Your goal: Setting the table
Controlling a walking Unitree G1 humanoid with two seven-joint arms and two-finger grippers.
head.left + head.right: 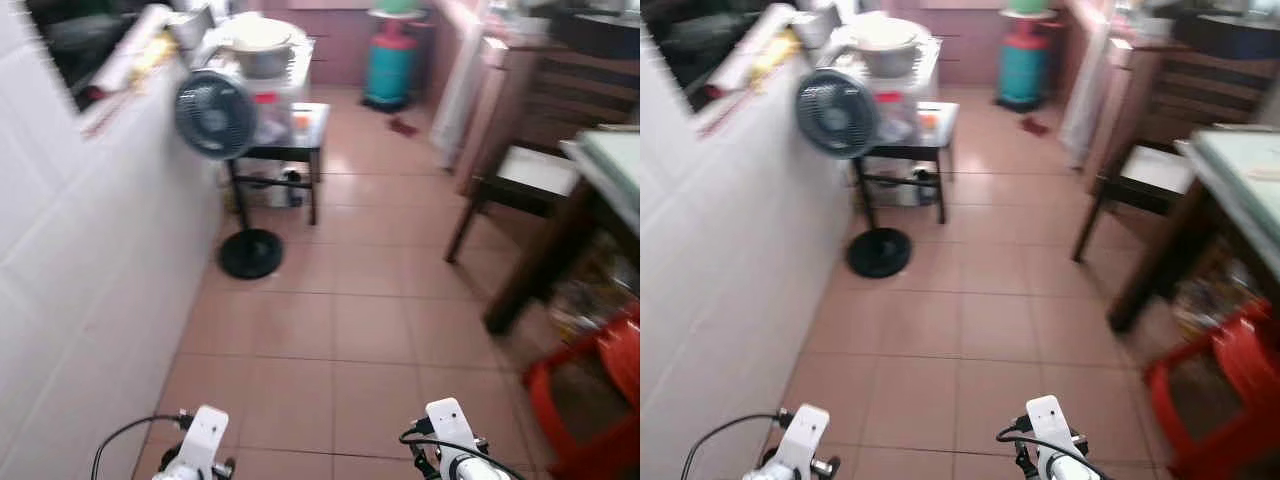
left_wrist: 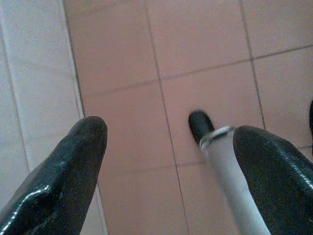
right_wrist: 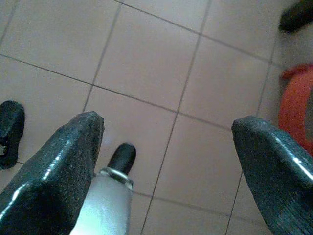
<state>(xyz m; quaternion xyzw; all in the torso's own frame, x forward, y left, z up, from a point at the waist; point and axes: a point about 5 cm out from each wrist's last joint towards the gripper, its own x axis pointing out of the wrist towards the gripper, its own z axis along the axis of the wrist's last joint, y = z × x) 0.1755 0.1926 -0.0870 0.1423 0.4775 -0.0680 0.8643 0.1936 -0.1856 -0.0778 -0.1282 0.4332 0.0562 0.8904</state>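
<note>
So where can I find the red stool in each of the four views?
Left eye view: red stool in the lower right corner, beside the dark table leg.
Right eye view: lower right corner again.
Right wrist view: a red edge beyond the right end effector.
Left wrist view: this camera faces floor along the white wall.
Shared landmark: the pink floor tiles.

fan point(image 1: 216, 114) left, table point(image 1: 606, 170) right — stool point(image 1: 590, 400) beside

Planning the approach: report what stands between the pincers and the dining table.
A red plastic stool stands before the pale-topped wooden table, at the robot's right; a dark wooden chair stands further along. Left pincer and right pincer hang open over pink floor tiles.
</note>
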